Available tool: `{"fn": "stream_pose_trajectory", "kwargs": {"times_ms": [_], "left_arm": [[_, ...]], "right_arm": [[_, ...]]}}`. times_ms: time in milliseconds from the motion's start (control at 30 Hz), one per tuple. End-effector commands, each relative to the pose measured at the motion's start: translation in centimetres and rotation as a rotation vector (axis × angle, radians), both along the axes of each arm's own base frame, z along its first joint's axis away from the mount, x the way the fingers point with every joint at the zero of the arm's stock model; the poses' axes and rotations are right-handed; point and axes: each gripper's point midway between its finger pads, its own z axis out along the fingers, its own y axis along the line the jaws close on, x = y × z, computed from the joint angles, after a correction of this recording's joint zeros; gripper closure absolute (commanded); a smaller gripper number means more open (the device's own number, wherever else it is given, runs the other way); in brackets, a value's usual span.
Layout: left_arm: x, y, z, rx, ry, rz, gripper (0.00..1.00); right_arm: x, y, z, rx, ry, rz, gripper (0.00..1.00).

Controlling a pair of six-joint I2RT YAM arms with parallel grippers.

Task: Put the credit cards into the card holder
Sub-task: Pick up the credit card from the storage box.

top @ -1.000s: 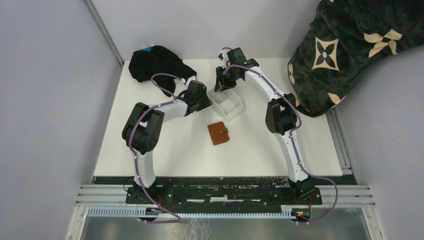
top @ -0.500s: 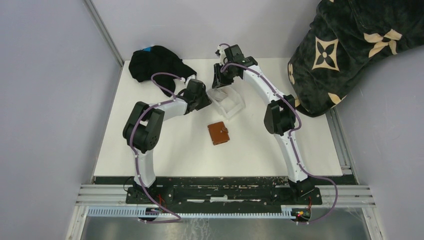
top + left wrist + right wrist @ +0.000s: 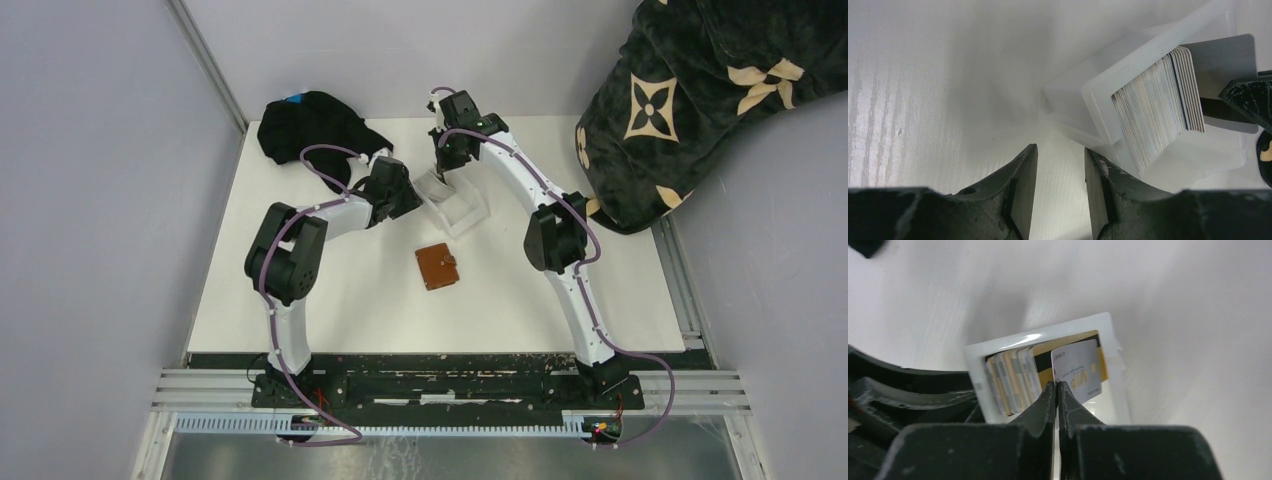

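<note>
- Black cloth (image 3: 310,125): lies at the far left corner of the table (image 3: 330,290), well to the left of the tray (image 3: 464,214).
- Left gripper (image 3: 1060,150): sits low over the table just beside the tray's left end. Its fingers are apart with only bare table between them, and it touches nothing.
- Holder (image 3: 437,267): brown and folded shut, it lies flat on the table, near the tray on its near side. It is apart from both grippers.
- Cards (image 3: 1158,112): a tight stack standing on edge inside the clear tray and filling its left part.
- Grey card (image 3: 1080,371): stands at the right end of the stack and rises above the other cards. A gold card (image 3: 1044,365) stands directly behind it.
- Right gripper (image 3: 1057,386): reaches down into the tray from its far side. Its fingers are pressed together on the left edge of the grey card, and the card's lower part is inside the tray walls.
- Patterned blanket (image 3: 700,90): dark with cream flower motifs, heaped at the far right, well apart from the tray and over the table's far right corner.
</note>
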Motion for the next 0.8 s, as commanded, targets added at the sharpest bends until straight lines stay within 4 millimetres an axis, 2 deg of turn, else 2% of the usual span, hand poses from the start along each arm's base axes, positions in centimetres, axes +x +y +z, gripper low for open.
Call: {"fn": "stream_pose_trajectory", "kwargs": {"times_ms": [0,233,267,433,500,600,767], "left_arm": [[2.0,-0.6,4.4,-0.023,-0.146,-0.034,0.52],[1.5,0.4,6.6,0.01,-0.199,-0.029,0.51],[1.4,0.6,7.0,0.011,-0.209,-0.027,0.51],[0.7,1.2,9.5,-0.017,-0.266,-0.003,0.49],[0.1,1.2,10.6,-0.038,-0.289,-0.008,0.48],[-0.9,1.1,12.6,-0.073,-0.338,-0.033,0.47],[-3.3,0.7,15.4,-0.133,-0.443,-0.121,0.44]], "right_arm": [[0.7,-1.8,4.2,-0.106,-0.151,-0.056,0.99],[1.8,-3.6,7.6,-0.176,-0.29,-0.117,0.99],[1.9,-3.9,8.8,-0.178,-0.322,-0.131,0.99],[0.7,-5.3,11.9,-0.195,-0.367,-0.157,0.99],[-0.6,-5.7,13.2,-0.178,-0.365,-0.158,0.99],[-3.7,-5.7,14.6,-0.097,-0.313,-0.138,0.99],[-9.8,-4.6,14.9,0.047,-0.16,-0.038,0.99]]}}
